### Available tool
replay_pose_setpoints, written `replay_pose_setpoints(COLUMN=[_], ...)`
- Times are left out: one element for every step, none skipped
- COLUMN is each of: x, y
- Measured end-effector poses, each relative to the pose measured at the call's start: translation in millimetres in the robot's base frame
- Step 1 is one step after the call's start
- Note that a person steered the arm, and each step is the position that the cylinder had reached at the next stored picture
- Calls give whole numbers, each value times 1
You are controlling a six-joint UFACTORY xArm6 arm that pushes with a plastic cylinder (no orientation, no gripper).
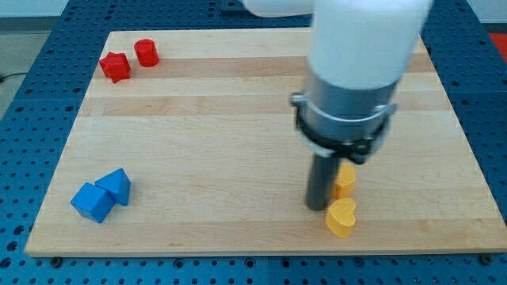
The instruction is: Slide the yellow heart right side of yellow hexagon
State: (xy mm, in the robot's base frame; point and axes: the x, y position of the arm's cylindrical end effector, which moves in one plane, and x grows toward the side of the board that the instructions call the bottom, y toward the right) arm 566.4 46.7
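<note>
The yellow heart (341, 218) lies near the board's bottom edge, right of centre. The yellow hexagon (345, 180) sits just above it, partly hidden behind my rod, so its shape is hard to make out. My tip (318, 208) rests on the board just left of both yellow blocks, close to the heart's upper left and next to the hexagon's left side. Whether the tip touches either block I cannot tell.
The wooden board (238, 119) lies on a blue perforated table. A red star-like block (115, 66) and a red cylinder (146, 52) sit at the top left. A blue cube (92, 202) and a blue triangular block (118, 185) touch at the bottom left.
</note>
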Motion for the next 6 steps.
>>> replay_pose_setpoints(x=[29, 42, 25, 22, 6, 7], y=[-17, 65, 118, 133, 130, 106])
